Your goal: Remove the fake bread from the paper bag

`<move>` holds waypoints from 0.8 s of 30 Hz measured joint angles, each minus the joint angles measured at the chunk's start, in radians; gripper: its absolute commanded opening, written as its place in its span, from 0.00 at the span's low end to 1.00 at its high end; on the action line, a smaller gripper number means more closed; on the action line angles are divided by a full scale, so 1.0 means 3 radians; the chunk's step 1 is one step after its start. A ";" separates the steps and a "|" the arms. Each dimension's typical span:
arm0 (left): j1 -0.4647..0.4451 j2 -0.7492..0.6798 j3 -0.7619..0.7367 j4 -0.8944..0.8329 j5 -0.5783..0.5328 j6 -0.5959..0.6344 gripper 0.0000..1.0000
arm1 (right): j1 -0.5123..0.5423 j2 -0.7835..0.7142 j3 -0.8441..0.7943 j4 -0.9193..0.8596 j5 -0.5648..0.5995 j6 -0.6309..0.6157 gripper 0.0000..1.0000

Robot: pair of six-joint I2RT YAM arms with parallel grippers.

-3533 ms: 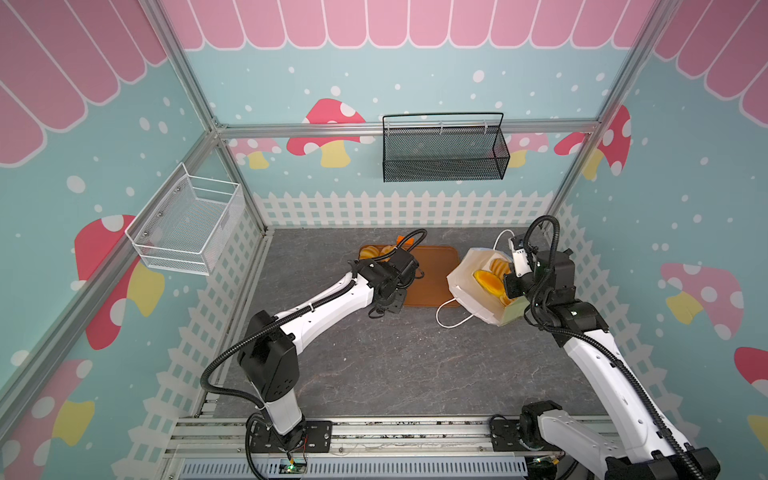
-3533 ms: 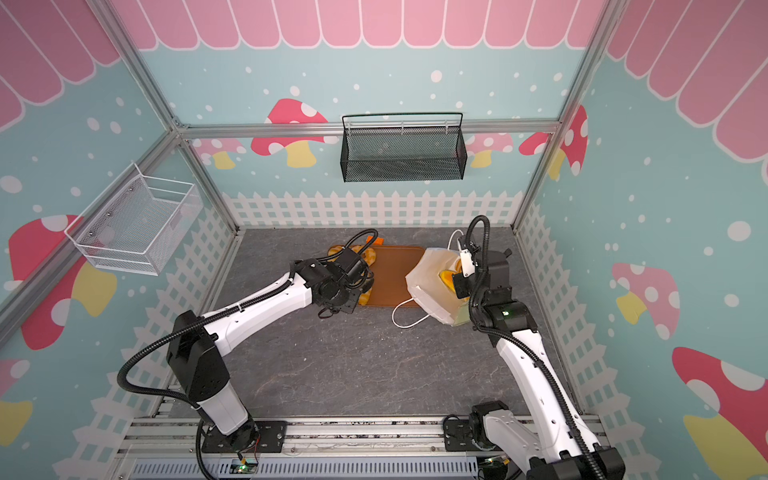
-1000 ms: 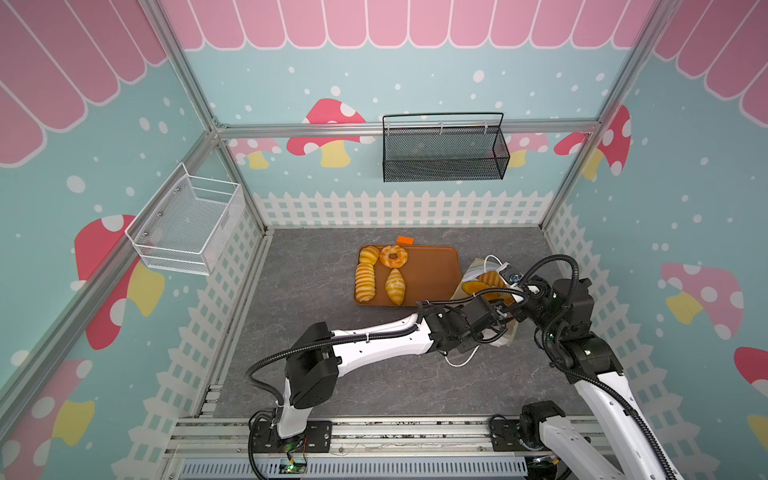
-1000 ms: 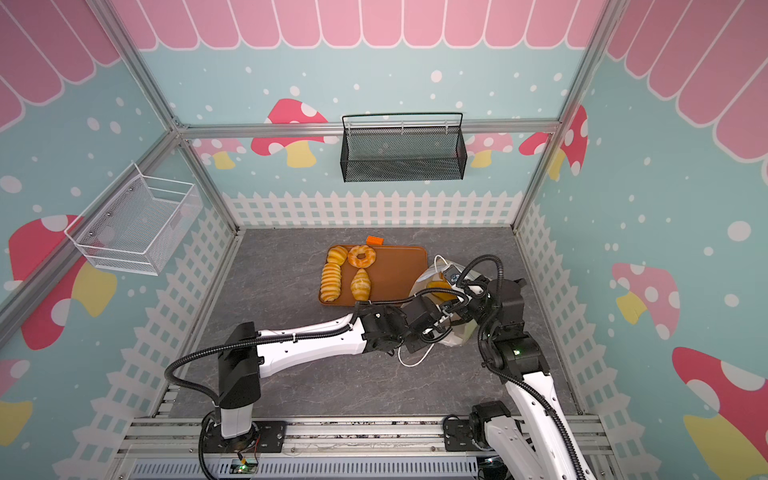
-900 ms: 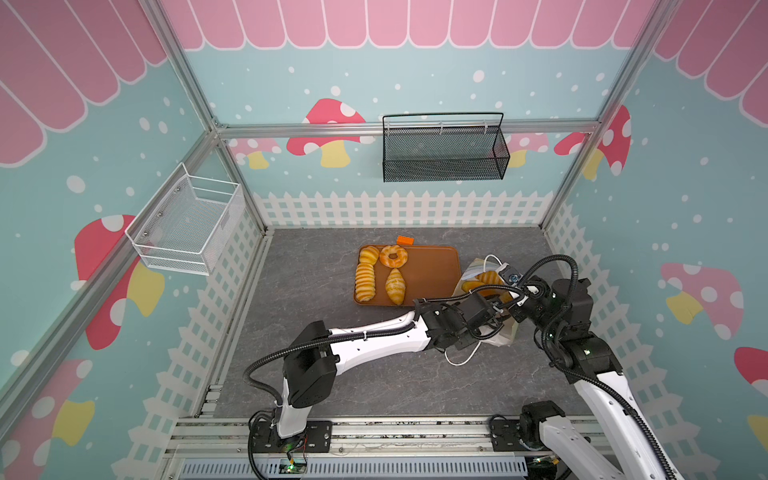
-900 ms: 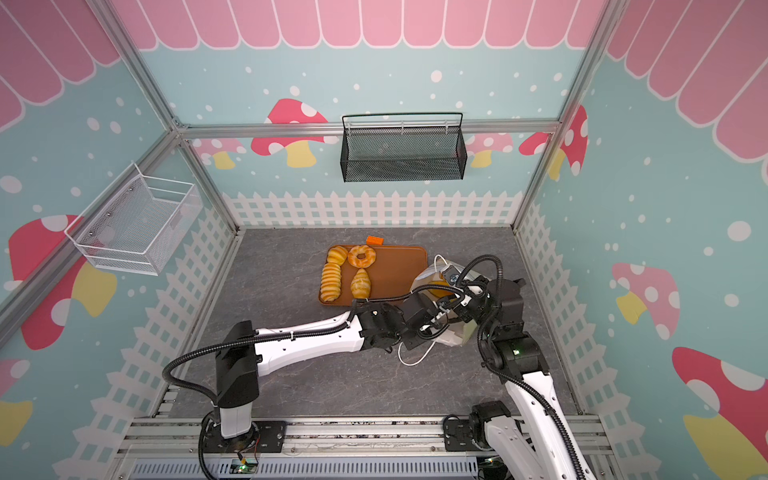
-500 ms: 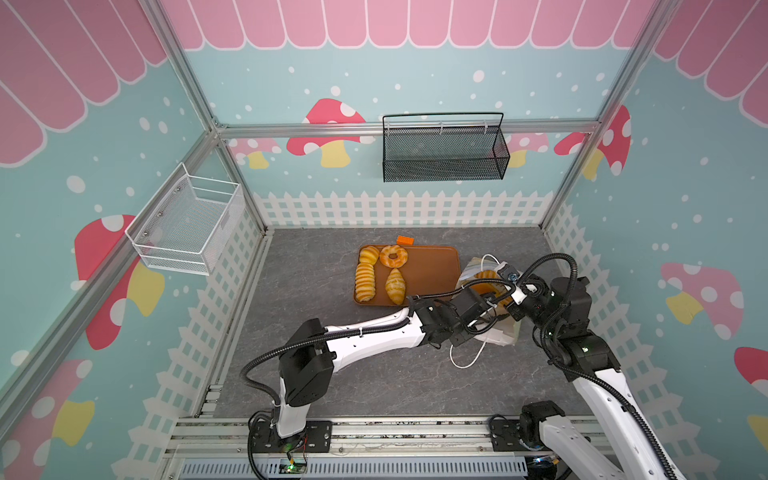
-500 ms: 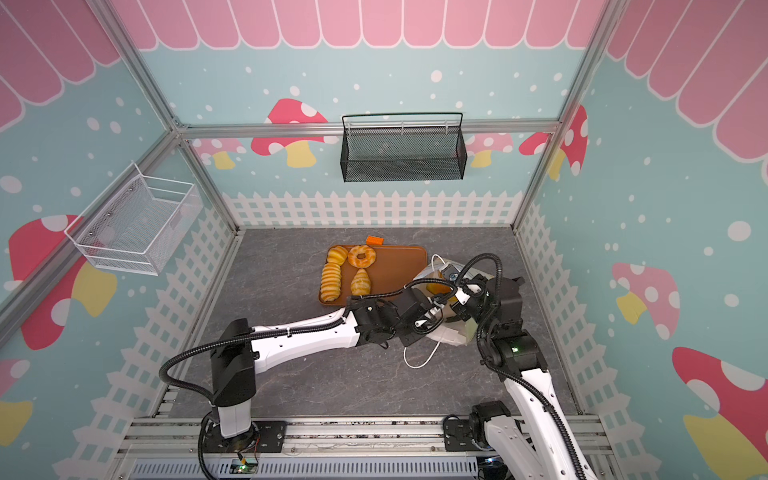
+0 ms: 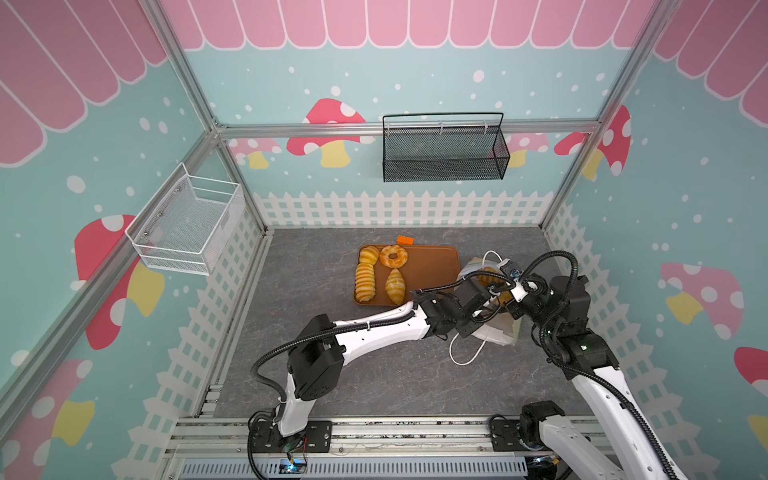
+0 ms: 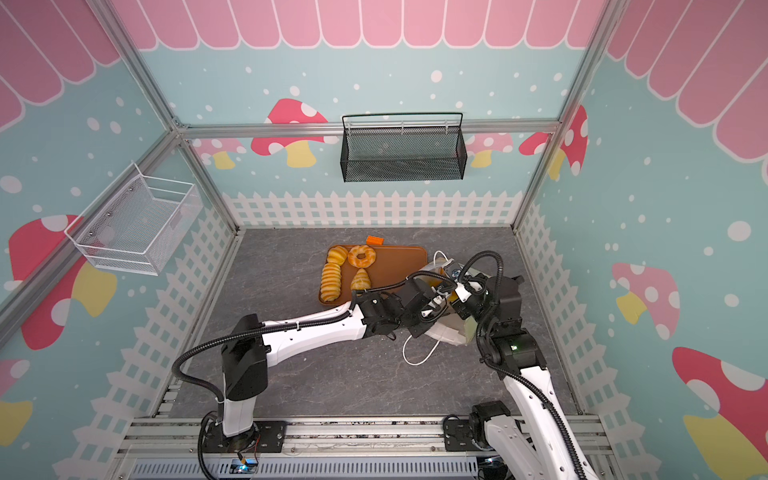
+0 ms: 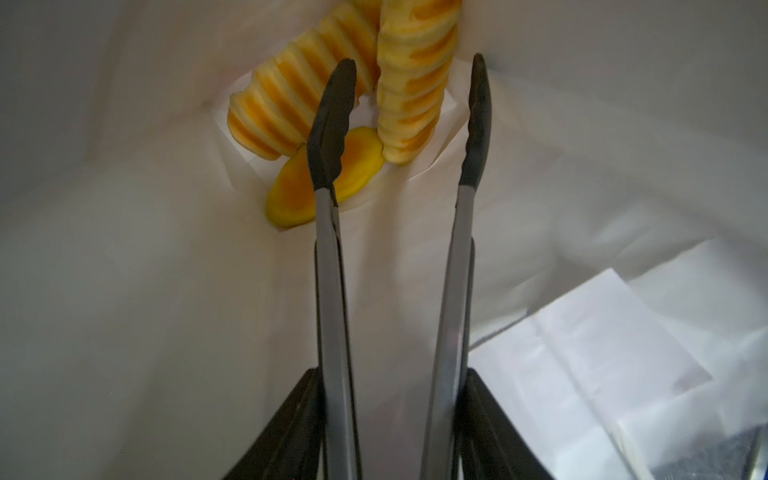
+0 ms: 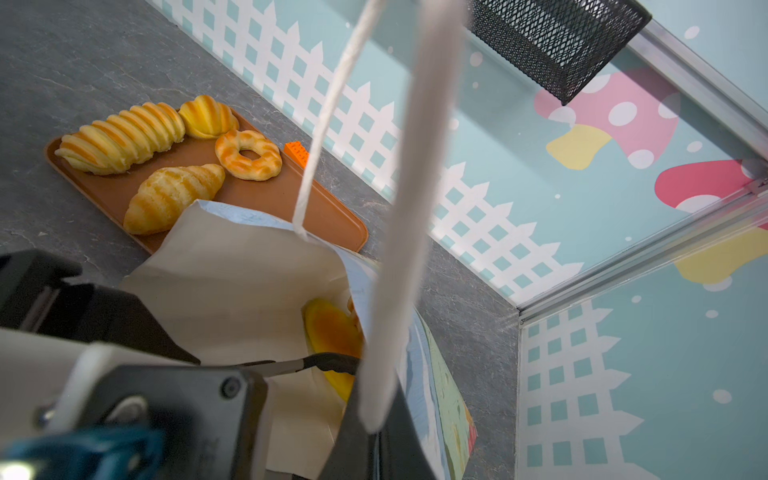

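Paper bag: sat tilted on the grey floor, just beside the tray, mouth towards my left arm.
Left gripper: clamped on the tongs; I had them inside the bag, tips spread apart.
Bread in bag: two ridged rolls and a small bun at the bottom; one tong tip crossed the bun.
Right gripper: pinched closed on the cord handle.
Bread on tray: long roll, round bun, doughnut, croissant.
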State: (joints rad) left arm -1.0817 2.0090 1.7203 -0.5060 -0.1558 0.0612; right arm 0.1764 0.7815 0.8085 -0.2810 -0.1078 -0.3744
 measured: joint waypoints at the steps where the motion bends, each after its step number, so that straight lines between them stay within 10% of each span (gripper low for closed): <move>1: 0.0004 0.0046 0.0037 0.0027 0.0015 -0.0011 0.49 | -0.0001 0.0009 0.0000 -0.0001 0.0003 0.0033 0.00; 10: 0.0041 0.0463 0.0364 0.0107 0.0141 -0.0139 0.41 | -0.0043 0.0031 0.0000 0.0034 -0.0023 0.0205 0.00; 18: 0.0051 0.0437 0.0289 0.0080 0.0220 -0.0191 0.00 | -0.0039 -0.0093 -0.0092 0.0179 -0.0029 0.0209 0.00; 24: 0.0046 -0.0038 -0.0135 0.0083 0.0209 -0.0192 0.00 | -0.0018 -0.0219 -0.0172 0.0181 0.0010 0.0240 0.00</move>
State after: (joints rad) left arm -1.0679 1.9976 1.6798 -0.4812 -0.0933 0.0036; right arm 0.1711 0.7158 0.7570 -0.2268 -0.1047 -0.3023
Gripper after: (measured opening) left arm 0.249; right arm 0.047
